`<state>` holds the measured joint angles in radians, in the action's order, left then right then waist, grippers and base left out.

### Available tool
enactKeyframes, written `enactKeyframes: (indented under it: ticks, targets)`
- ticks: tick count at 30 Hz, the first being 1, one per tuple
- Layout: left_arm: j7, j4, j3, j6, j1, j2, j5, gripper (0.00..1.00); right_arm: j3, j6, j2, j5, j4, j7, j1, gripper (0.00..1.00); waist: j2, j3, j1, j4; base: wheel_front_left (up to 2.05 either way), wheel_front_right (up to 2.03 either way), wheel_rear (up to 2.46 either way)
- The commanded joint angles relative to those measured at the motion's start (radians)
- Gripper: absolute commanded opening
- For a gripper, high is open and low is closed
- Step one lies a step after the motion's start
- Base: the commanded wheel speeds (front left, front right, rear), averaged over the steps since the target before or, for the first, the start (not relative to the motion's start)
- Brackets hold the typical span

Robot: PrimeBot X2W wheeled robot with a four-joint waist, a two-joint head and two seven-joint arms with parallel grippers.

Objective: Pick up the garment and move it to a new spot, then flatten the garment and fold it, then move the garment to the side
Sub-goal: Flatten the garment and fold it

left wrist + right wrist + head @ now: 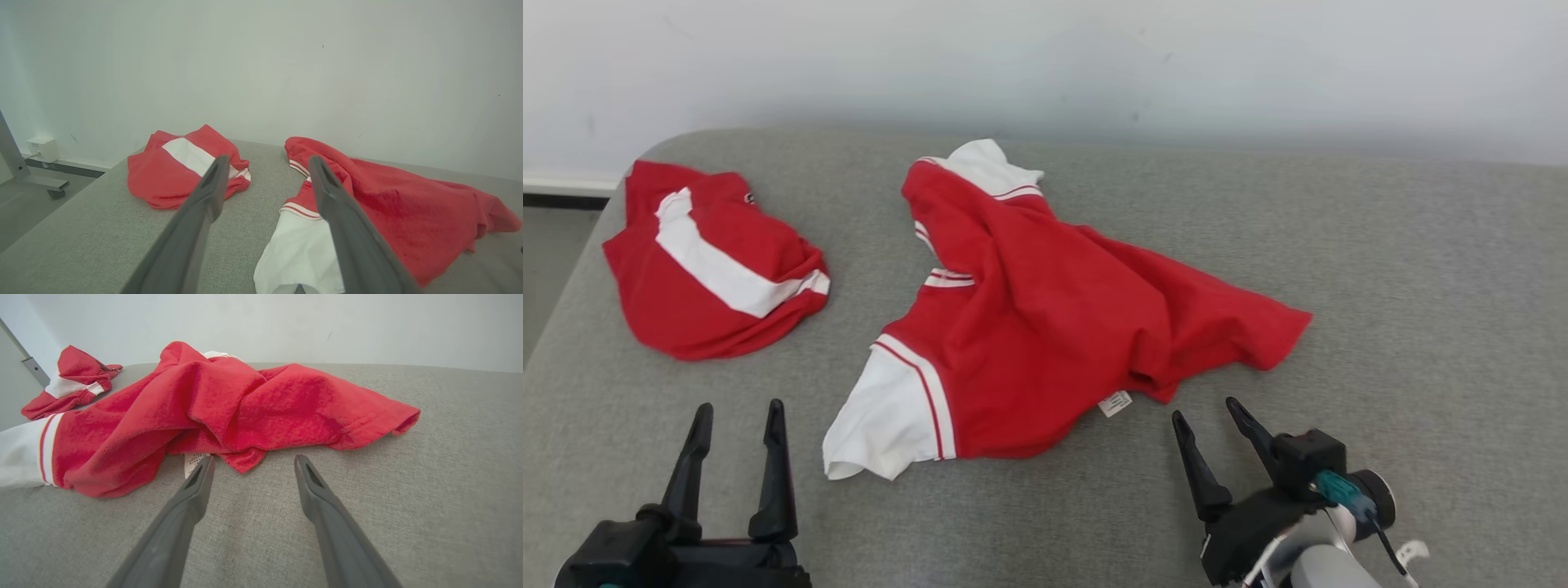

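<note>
On grey cushion (1421, 269), rumpled red garment (1045, 318), red bundle (711, 269) leftward, left fingers (774, 474) apart, right fingers (1196, 465) apart

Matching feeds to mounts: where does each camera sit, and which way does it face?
Head view: on the head, looking forward and down at the crumpled red shirt on the grey table; left end effector and right end effector, both open, at the bottom.
Left wrist view: on the left wrist, looking along its own fingers over the shirt's white sleeve toward the wall.
Right wrist view: on the right wrist, facing the shirt's hem.
Shared: both wrist views include the second red garment.
</note>
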<state>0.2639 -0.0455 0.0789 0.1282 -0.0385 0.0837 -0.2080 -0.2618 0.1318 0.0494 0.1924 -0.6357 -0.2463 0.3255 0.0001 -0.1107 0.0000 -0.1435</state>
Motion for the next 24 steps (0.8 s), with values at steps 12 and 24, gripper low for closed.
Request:
enactKeyframes:
  ticks: [12, 24]
  targets:
    - [0.001, -0.020, -0.050, 0.001, -0.042, -0.012, -0.003, 1.00, -0.034, -0.002, 0.002, 0.029, -0.322, -0.012, 0.200, 1.00, -0.0001, -0.043, 0.0000, -0.106, 0.00, 0.00, 0.00]
    - [0.001, -0.034, -0.050, 0.001, -0.017, -0.001, -0.005, 1.00, 0.019, -0.002, 0.002, 0.004, -0.280, -0.020, 0.191, 0.00, -0.0001, -0.034, 0.0000, -0.085, 0.00, 0.00, 0.00]
